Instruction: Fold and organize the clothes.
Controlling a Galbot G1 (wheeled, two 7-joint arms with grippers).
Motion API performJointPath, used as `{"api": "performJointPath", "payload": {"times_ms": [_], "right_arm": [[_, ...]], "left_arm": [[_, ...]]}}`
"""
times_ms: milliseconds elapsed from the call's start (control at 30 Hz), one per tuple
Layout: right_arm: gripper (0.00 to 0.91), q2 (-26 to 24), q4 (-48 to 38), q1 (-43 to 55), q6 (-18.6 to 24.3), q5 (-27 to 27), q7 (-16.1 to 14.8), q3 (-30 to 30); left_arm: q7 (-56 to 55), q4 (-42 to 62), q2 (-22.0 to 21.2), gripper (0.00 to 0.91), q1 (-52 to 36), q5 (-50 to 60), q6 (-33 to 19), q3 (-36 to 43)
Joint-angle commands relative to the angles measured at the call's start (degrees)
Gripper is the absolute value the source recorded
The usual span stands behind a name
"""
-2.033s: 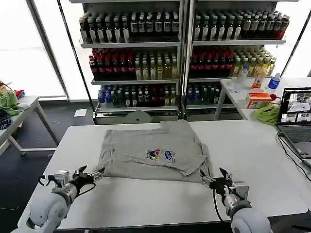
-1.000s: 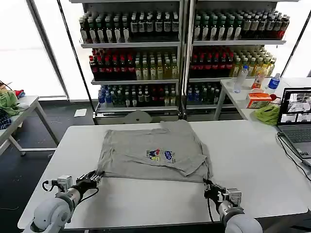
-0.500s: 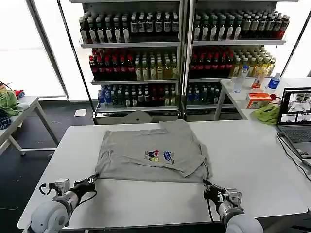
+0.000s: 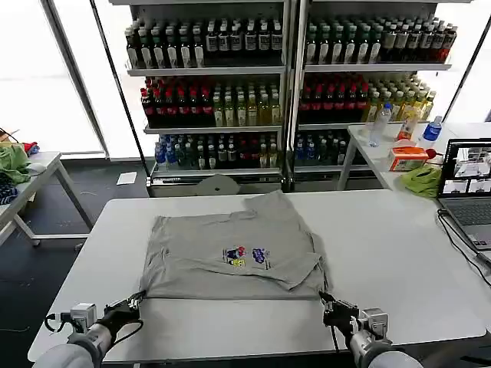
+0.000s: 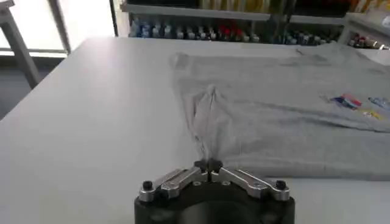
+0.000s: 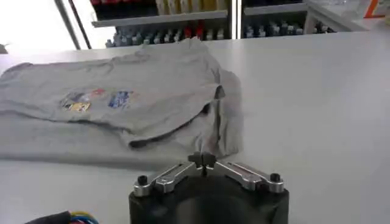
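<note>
A light grey short-sleeved shirt (image 4: 230, 257) with a small multicolour chest print (image 4: 245, 255) lies flat on the white table (image 4: 399, 245), partly folded, one flap overlapping on its right. My left gripper (image 4: 132, 303) is shut on the shirt's near left corner. In the left wrist view the gripper (image 5: 208, 165) pinches the hem, and the shirt (image 5: 274, 115) puckers in a ridge running to the tips. My right gripper (image 4: 326, 301) is shut on the near right corner. The right wrist view has the gripper (image 6: 202, 159) at the edge of the shirt (image 6: 122, 91).
A laptop (image 4: 466, 188) and its cable sit at the table's right edge. A lime-green cloth (image 4: 422, 181), a box and bottles lie on a side table at the right. Bottle shelves (image 4: 284, 84) stand behind. Another table (image 4: 31, 172) with a green cloth is at far left.
Both grippers have drawn back toward the table's near edge, shut on the hem, and the shirt has slid nearer with them and stretched flatter.
</note>
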Motion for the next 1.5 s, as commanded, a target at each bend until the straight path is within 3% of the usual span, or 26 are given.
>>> {"api": "performJointPath", "payload": {"times_ms": [33,367,433,467,500,533,567,1000,1233,1367,1500], "right_arm": [[0.000,-3.56,4.58,-5.99,0.39,0.95,0.06,0.71],[0.000,-3.64,7.78,-10.81,0.18,1.20,-0.03,1.21],[0.000,-3.28,7.96,-10.84,-0.05,1.04,-0.05,0.67],[0.000,-3.17,8.01,-10.76,-0.22,0.92,-0.11,0.44],[0.030,-3.03,8.09,-10.59,-0.45,0.80,-0.10,0.07],[0.766,-2.93,8.08,-10.49,-0.49,0.56,-0.05,-0.10],[0.907,-2.80,8.06,-10.28,-0.59,0.24,0.02,-0.39],[0.907,-2.15,8.56,-4.29,-0.76,2.32,-3.23,3.67],[0.907,-2.58,1.16,14.79,-1.72,2.97,-7.20,2.58],[0.907,-2.23,-8.81,27.38,-1.74,2.58,-10.49,-2.43],[0.907,0.10,-19.29,39.20,-1.76,2.55,-11.29,-7.54]], "left_arm": [[0.23,-6.38,-1.34,0.000,13.77,1.30,0.09,-8.86],[2.15,-8.43,-2.41,0.000,19.56,1.74,0.05,-12.33],[2.48,-8.71,-2.56,0.071,19.51,2.06,0.04,-12.09],[2.52,-8.72,-2.52,0.867,19.32,2.06,0.06,-11.87],[2.43,-8.63,-2.40,0.907,18.80,2.19,0.08,-11.57],[2.45,-8.50,-2.26,0.907,18.39,2.28,0.07,-11.39],[2.48,-8.46,-2.21,0.907,18.14,2.31,0.06,-11.29],[2.19,-7.29,1.82,0.907,11.08,0.38,0.05,-13.81],[2.57,-2.40,6.79,0.907,-0.21,-3.83,0.06,-10.42],[4.63,2.75,9.62,0.907,-10.07,-4.69,0.05,-4.82],[5.35,8.14,11.18,0.907,-18.28,-4.74,-0.03,2.17]]}}
